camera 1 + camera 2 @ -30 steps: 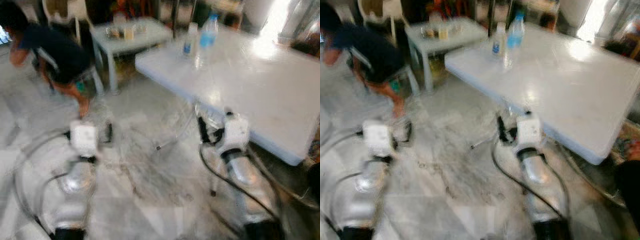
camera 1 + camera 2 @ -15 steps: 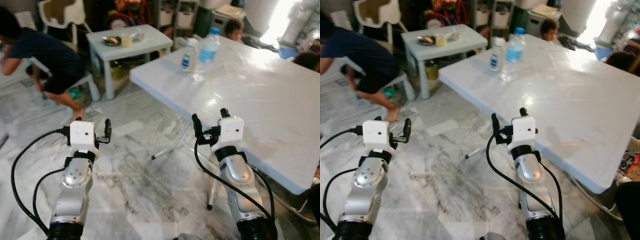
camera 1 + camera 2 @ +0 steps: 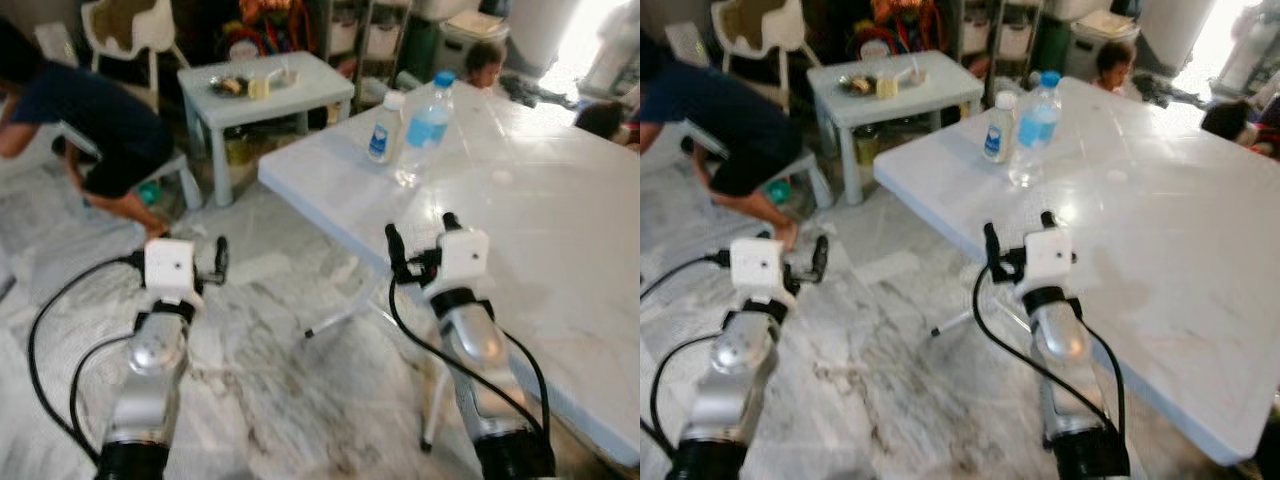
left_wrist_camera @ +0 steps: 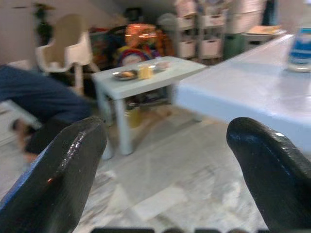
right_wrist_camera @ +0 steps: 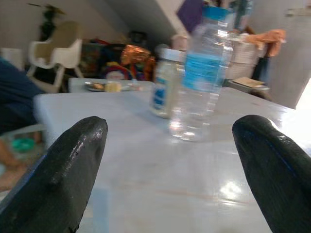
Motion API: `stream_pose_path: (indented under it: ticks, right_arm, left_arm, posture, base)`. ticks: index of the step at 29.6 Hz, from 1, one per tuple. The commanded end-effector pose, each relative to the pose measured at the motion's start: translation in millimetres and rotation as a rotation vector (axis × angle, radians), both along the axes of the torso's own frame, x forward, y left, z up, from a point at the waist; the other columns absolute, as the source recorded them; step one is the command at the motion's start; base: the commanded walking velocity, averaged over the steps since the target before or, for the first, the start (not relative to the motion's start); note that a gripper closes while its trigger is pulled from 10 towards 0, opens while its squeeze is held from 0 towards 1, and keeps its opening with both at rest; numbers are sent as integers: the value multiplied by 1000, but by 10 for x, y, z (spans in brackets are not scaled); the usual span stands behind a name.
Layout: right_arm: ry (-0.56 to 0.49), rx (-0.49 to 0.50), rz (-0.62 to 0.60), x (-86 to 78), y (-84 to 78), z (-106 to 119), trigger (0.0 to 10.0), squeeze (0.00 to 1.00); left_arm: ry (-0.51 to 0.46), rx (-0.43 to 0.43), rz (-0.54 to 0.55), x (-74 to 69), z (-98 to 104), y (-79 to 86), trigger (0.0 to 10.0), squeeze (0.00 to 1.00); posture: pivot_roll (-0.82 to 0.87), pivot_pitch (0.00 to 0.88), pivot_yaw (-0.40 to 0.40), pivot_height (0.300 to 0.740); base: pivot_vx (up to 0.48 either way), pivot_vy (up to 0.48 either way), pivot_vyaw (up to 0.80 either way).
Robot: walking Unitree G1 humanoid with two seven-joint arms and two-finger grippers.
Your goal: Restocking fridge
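Note:
A clear water bottle (image 3: 428,128) with a blue cap and label stands near the corner of the large white table (image 3: 560,220). A small white bottle (image 3: 385,128) with a blue label stands just left of it. My right gripper (image 3: 420,234) is open and empty at the table's near edge, pointing toward both bottles. In the right wrist view the water bottle (image 5: 201,73) and small bottle (image 5: 163,82) stand well ahead of the spread fingers (image 5: 73,160). My left gripper (image 3: 186,252) is open over the marble floor, holding nothing.
A person in a dark shirt (image 3: 90,110) sits bent over on a low stool at the left. Behind stand a low white table (image 3: 265,85) with a plate and a white high chair (image 3: 125,25). Another person (image 3: 485,65) sits beyond the big table. Metal table legs (image 3: 340,315) cross the floor between my arms.
The whole picture has shifted and sharpened from blur, so the camera moved; the table and bottles sit slightly closer. Both grippers stay open and held out as before.

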State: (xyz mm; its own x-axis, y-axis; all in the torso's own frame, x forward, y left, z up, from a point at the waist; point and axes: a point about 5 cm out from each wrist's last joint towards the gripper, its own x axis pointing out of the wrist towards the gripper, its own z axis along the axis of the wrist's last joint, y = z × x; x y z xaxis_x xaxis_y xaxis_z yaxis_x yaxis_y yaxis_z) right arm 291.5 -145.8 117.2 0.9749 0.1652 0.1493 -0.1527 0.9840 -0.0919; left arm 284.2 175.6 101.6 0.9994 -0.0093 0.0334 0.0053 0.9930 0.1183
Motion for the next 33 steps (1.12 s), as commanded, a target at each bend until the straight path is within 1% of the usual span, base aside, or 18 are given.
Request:
stream_pose_path:
  ticks: [1, 4, 9, 18, 25, 30, 33]
  right_arm:
    - [1, -13, -35, -7, -102, -7, 10000, 0]
    - [0, -17, -33, -6, -97, -5, 10000, 0]
    - [6, -18, -34, -16, -97, -21, 10000, 0]
    - [22, -8, -23, -27, -57, -64, 10000, 0]
    - [27, -15, -16, -22, -41, -83, 10000, 0]
    - [33, -15, -11, -41, -18, -110, 10000, 0]
    - [35, -15, -5, -46, 6, -123, 10000, 0]
  left_arm:
    - [-18, -14, -31, 32, 43, -109, 10000, 0]
    - [-17, -18, -33, 33, 41, -110, 10000, 0]
    - [-8, -46, -36, 37, 29, -115, 10000, 0]
    - [-17, -45, -47, 51, 38, -136, 10000, 0]
    - [-15, -41, -47, 51, 33, -140, 10000, 0]
    - [-18, -38, -55, 43, 31, -147, 10000, 0]
    - [-18, -23, -56, 45, 36, -143, 10000, 0]
  posture:
    - [11, 0, -37, 740]
    - [11, 0, -38, 740]
    - [10, 0, -36, 740]
    - [11, 0, -38, 740]
    - [14, 0, -40, 740]
    - [16, 0, -40, 740]
    - [18, 0, -40, 740]
  base:
    - [428, 0, 0]
    - [428, 0, 0]
    - [332, 343, -86]
    - [262, 402, -783]
    - [255, 407, 0]
    - [0, 420, 0]
    - [0, 170, 0]
